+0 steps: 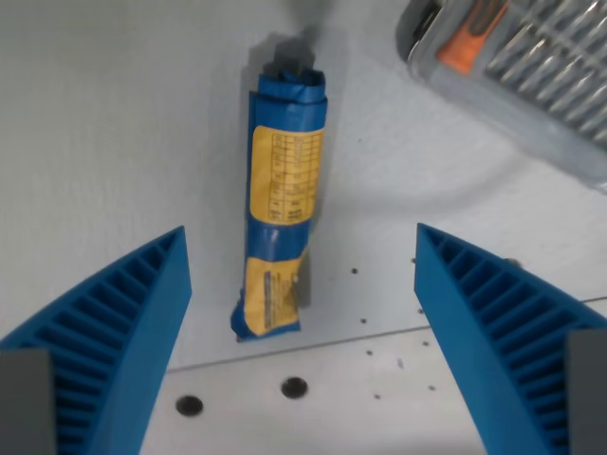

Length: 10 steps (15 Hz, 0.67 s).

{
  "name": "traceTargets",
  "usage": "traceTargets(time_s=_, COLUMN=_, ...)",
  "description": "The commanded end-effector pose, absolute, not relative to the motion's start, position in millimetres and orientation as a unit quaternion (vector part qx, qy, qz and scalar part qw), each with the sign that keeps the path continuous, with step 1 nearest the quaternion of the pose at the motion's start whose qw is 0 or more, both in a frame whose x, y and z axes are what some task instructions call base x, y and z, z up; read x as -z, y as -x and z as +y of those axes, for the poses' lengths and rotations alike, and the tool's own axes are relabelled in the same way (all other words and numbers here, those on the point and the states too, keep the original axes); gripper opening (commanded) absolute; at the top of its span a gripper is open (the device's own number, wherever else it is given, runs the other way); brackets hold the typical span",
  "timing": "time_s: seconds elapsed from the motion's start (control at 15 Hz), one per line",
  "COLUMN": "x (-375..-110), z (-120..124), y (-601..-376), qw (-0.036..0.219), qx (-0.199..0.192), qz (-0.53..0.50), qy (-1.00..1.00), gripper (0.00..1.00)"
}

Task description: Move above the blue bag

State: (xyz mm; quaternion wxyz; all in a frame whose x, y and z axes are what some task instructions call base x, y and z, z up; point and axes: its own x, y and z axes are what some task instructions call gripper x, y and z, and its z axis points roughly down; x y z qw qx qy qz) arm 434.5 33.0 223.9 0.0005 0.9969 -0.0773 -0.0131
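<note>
A rolled blue bag with a yellow label lies lengthwise on the white table, running from the upper middle to the lower middle of the wrist view. My gripper is open and empty. Its blue ribbed fingers stand at the lower left and lower right. The bag's near end lies between them, closer to the left finger. The gripper is above the table, not touching the bag.
A clear plastic case of screwdriver bits with an orange tool inside sits at the upper right. Two screw holes and a seam mark the table near the bottom.
</note>
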Motion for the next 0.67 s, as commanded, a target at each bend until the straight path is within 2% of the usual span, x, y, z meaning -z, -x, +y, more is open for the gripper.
traceTargets(time_s=0.07, x=-207, z=41, y=-428, qw=-0.003, qx=-0.03, qz=-0.151, qy=-0.988, gripper=1.0)
traceTargets(time_s=0.67, x=-163, z=52, y=-414, qw=-0.006, qx=-0.035, qz=-0.176, qy=-0.984, gripper=1.0)
